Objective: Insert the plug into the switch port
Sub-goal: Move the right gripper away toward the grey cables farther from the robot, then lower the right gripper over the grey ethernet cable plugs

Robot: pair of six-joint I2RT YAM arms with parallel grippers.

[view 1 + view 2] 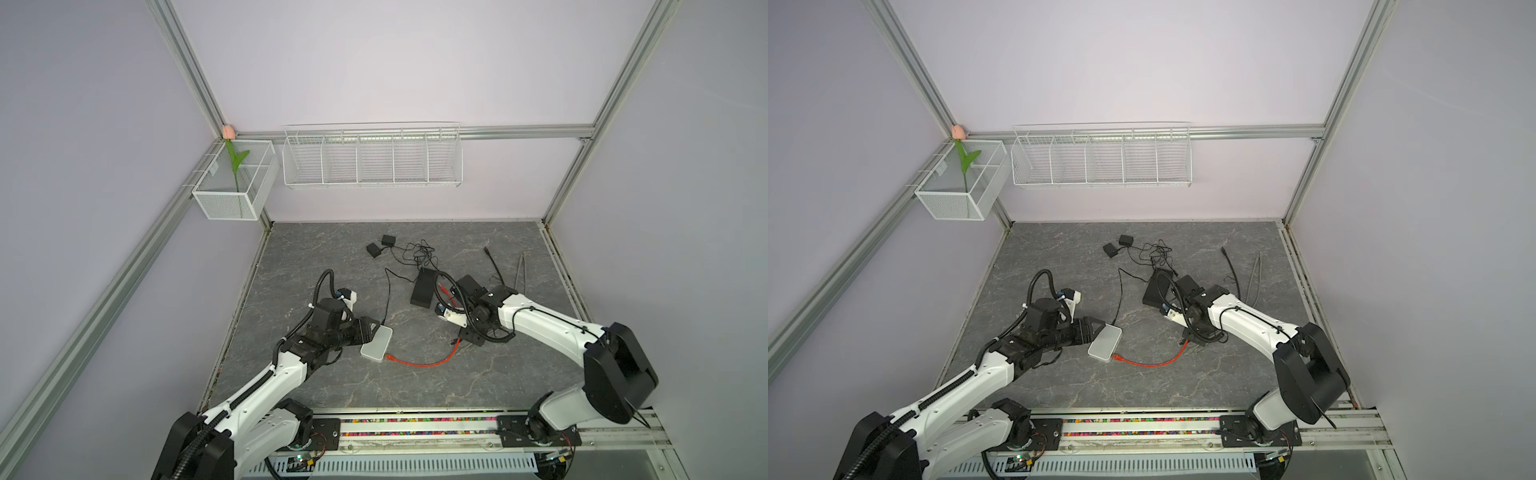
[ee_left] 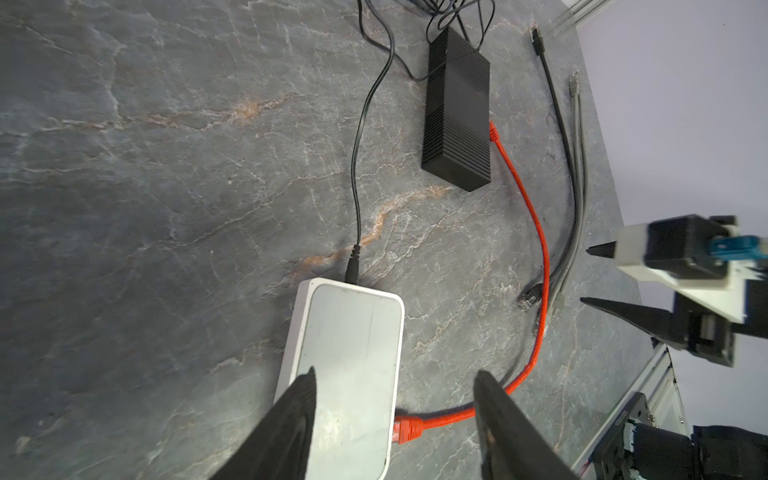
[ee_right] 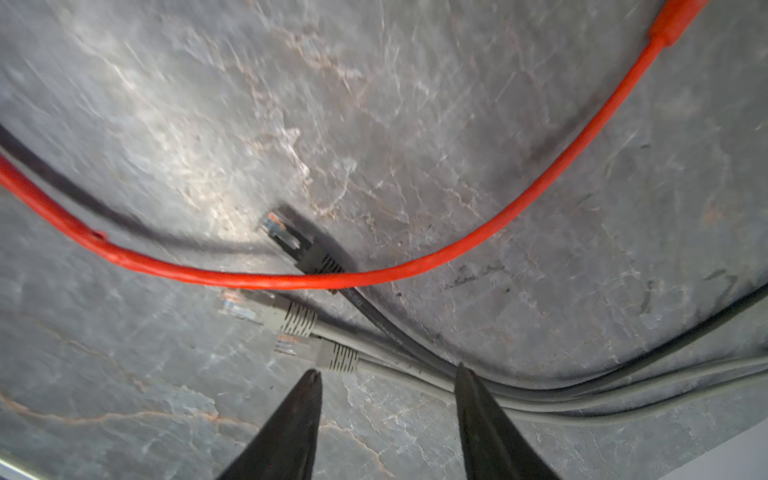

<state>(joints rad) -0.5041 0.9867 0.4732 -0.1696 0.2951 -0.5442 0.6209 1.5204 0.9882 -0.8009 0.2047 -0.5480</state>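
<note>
While the left pincer (image 2: 395, 371) gapes empty over the white switch (image 2: 353, 324), the right pincer (image 3: 387, 369) gapes empty beside a grey, clear-tipped plug (image 3: 328, 355)

I see a pink flower (image 1: 228, 132) in a white box (image 1: 224, 205), beside a long wire rack (image 1: 372, 166) on the wall.

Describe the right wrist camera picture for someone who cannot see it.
The right gripper hangs open over two grey network cables with clear plugs, lying on a grey marbled tabletop. A black network cable lies beside them, with an orange-red cable arcing across it.
</note>
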